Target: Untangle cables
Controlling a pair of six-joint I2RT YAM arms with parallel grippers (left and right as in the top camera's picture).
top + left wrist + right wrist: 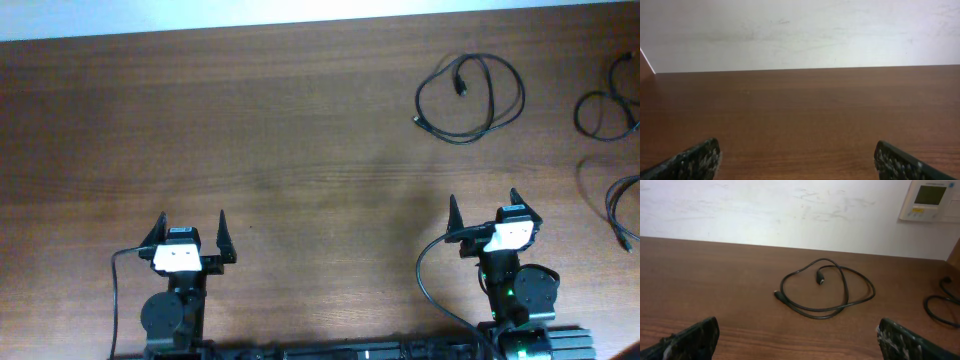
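Note:
A black cable (470, 95) lies coiled in overlapping loops on the brown table at the back right; it also shows in the right wrist view (826, 289), ahead of the fingers. Two more black cables lie at the right edge, one further back (608, 108) and one nearer (620, 212); a loop of one shows in the right wrist view (940, 305). My right gripper (482, 215) is open and empty, well short of the coiled cable. My left gripper (190, 230) is open and empty at the front left, with only bare wood ahead of it.
The wooden table (250, 130) ends at a white wall along the back. A white wall panel with a small screen (930, 200) hangs behind the table at the right.

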